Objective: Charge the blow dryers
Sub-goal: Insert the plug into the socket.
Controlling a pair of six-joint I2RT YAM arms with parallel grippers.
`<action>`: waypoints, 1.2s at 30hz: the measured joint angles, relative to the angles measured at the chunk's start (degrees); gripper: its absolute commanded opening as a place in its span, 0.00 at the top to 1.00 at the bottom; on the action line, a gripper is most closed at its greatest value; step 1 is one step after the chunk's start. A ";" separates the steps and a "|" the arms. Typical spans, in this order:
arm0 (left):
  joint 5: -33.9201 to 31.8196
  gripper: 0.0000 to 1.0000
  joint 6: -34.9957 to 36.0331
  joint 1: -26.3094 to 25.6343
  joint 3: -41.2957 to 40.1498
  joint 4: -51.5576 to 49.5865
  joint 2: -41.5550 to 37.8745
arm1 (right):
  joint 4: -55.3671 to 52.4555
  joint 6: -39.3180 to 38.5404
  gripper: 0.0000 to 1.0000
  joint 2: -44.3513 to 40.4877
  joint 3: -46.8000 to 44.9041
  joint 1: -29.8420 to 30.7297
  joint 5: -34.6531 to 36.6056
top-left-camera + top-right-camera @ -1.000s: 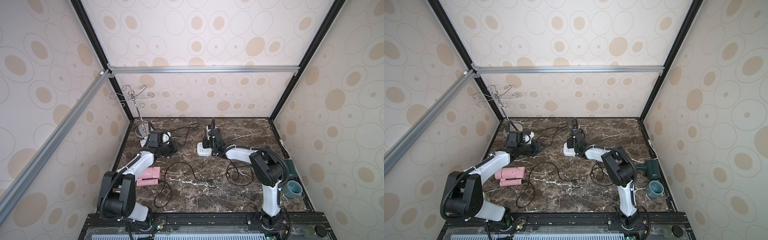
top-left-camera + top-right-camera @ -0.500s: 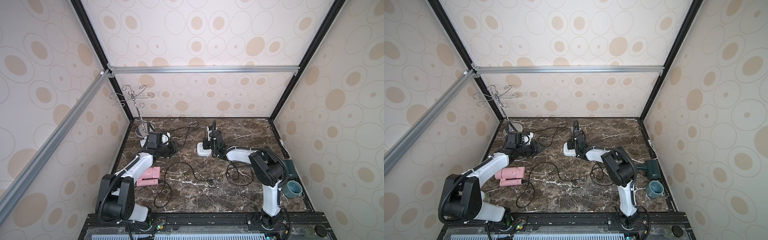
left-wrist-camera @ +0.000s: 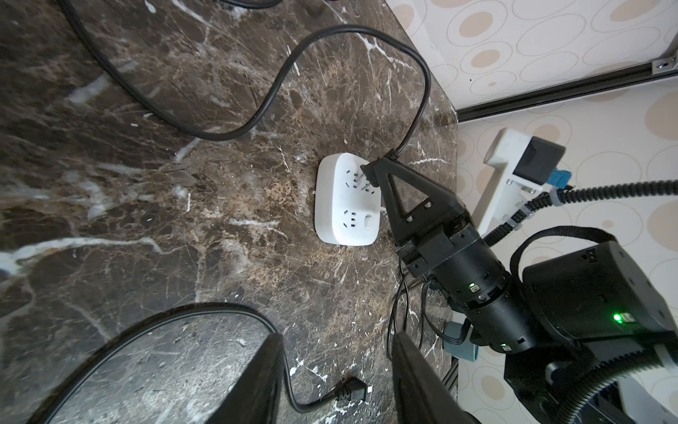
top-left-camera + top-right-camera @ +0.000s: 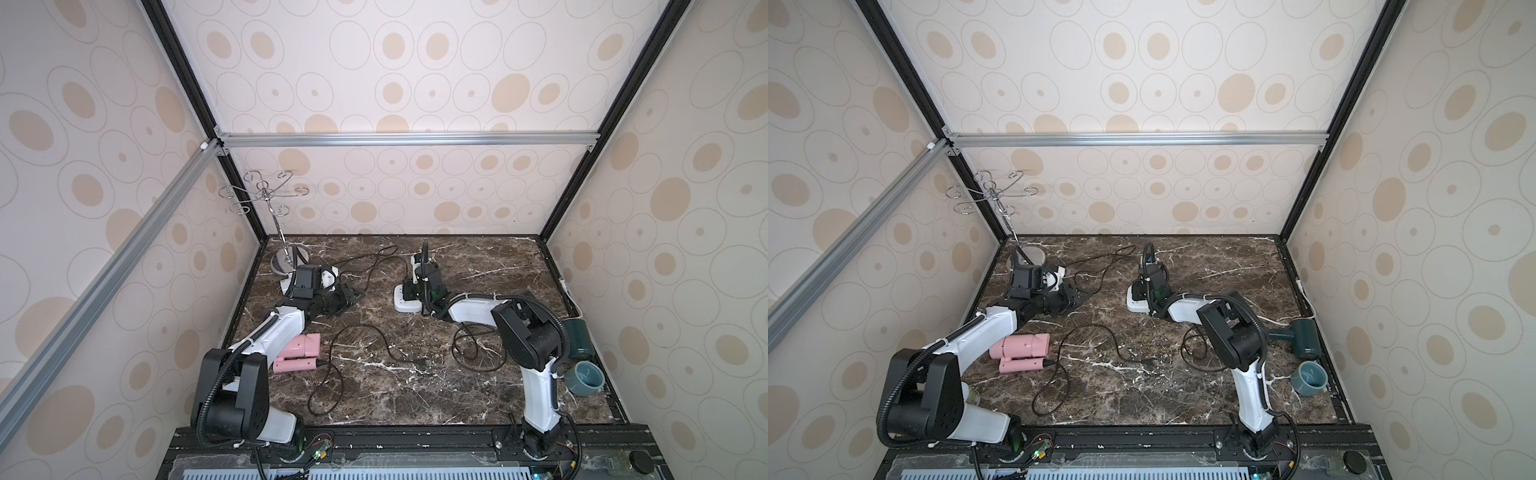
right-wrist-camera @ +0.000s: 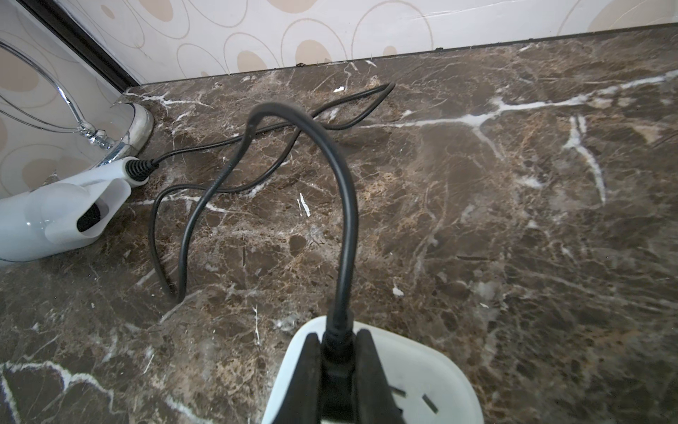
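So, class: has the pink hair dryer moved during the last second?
No. In both top views the pink hair dryer lies where it did before, by the table's left edge.

Soft, even light fills the booth: the patterned walls (image 4: 415,83) look bright, and the dark marble tabletop (image 4: 415,395) carries only faint shadows in both top views. In the wrist views the marble shows a pale sheen. The nearest part of the white socket block (image 5: 422,370) is blurred.
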 measured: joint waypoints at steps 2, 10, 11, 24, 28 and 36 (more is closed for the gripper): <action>0.02 0.52 0.02 0.17 -0.24 -0.02 0.00 | 0.09 0.17 1.00 0.02 0.00 0.07 0.15; 0.33 0.52 0.15 0.68 -0.57 0.00 0.00 | 0.98 0.17 1.00 0.22 -0.02 0.24 0.48; 0.37 0.52 0.17 0.72 -0.57 -0.02 0.00 | 1.25 0.17 1.00 0.22 -0.02 0.24 0.59; 0.92 0.52 0.42 1.14 -0.59 0.00 0.00 | 2.93 0.20 1.00 1.55 0.59 0.24 1.68; 1.11 0.52 0.42 1.18 -0.61 0.00 0.00 | 3.02 0.17 1.00 1.60 0.61 0.24 1.90; 1.25 0.52 0.42 1.29 -0.63 0.00 0.00 | 3.28 0.37 1.00 1.60 0.42 0.24 2.67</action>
